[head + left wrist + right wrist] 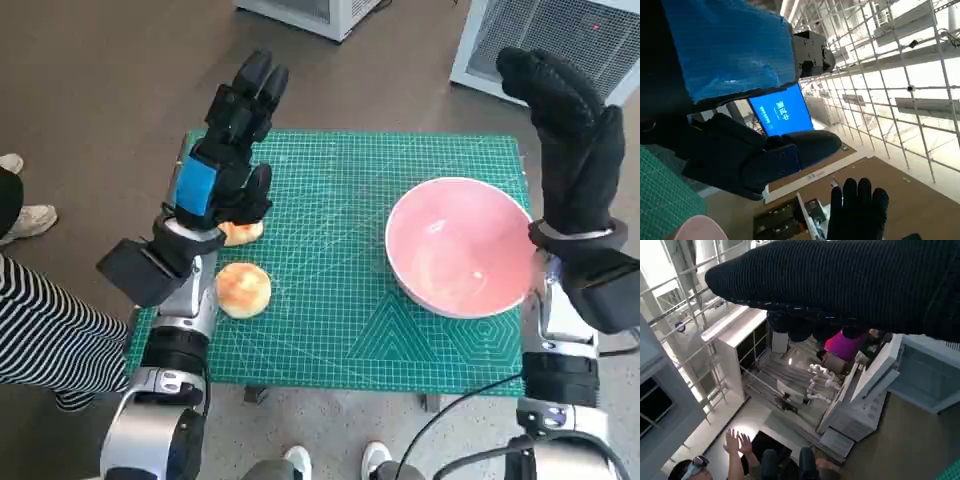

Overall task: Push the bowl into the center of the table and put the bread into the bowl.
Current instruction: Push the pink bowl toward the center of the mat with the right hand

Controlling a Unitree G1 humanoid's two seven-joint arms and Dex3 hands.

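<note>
Bowl: we see the pink bowl [459,246] right of centre on the green-matted worktop [340,300].
Bread: two rolls lie at left, one roll [243,290] lower, the other roll [241,233] partly under our left hand [222,160].
Left hand: raised, fingers extended, holding nothing.
Right hand: our right hand [566,140] is upper right, fingers straight, empty.

One pink bowl [460,245] sits right; two bread rolls, near [243,289] and far [241,233], lie left.

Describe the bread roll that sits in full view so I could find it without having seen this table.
Start at the green mat covering the table. On the side away from the pink bowl, beside the left forearm, lies a round golden roll. Unlike the other bread, half hidden under the left hand, it is fully exposed and nearer the robot.
</note>
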